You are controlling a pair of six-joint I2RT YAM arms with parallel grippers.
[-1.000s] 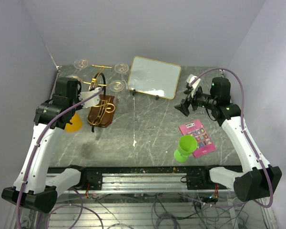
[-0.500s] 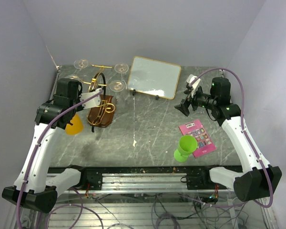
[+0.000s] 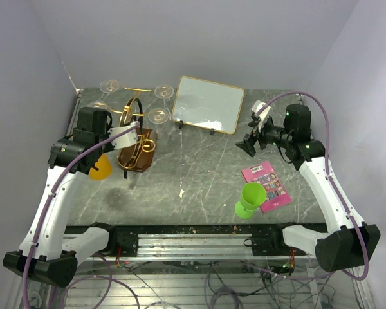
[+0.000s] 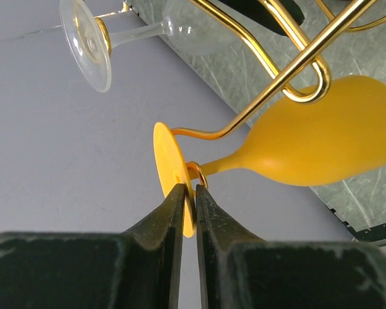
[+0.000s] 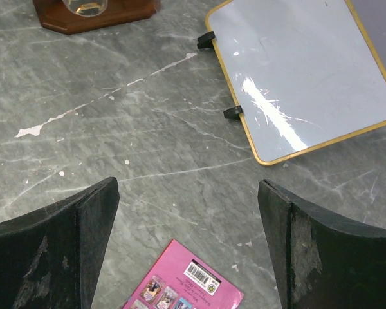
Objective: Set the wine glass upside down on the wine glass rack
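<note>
- The left gripper (image 4: 188, 193), low centre of the left wrist view, has its fingers almost closed, pinching the flat round foot of the opaque yellow wine glass (image 4: 321, 138)
- That glass hangs bowl-down at the left of the overhead view, and its stem appears to sit in the curled end of an arm of the gold wire wine glass rack (image 4: 289, 64) on its dark wooden base
- A clear wine glass (image 4: 90, 38) hangs on a neighbouring arm, upper left
- The right gripper (image 5: 186, 190) is spread wide and holds nothing, above the grey marble table (image 5: 116, 129) near a gold-framed white board (image 5: 296, 71)
- Risk: if the fingers let go while the stem is only at the curl's mouth, the glass may slide off
- Risk: if the arm pulls back before the fingers part, it could drag the foot, tip the rack or knock the clear glass
</note>
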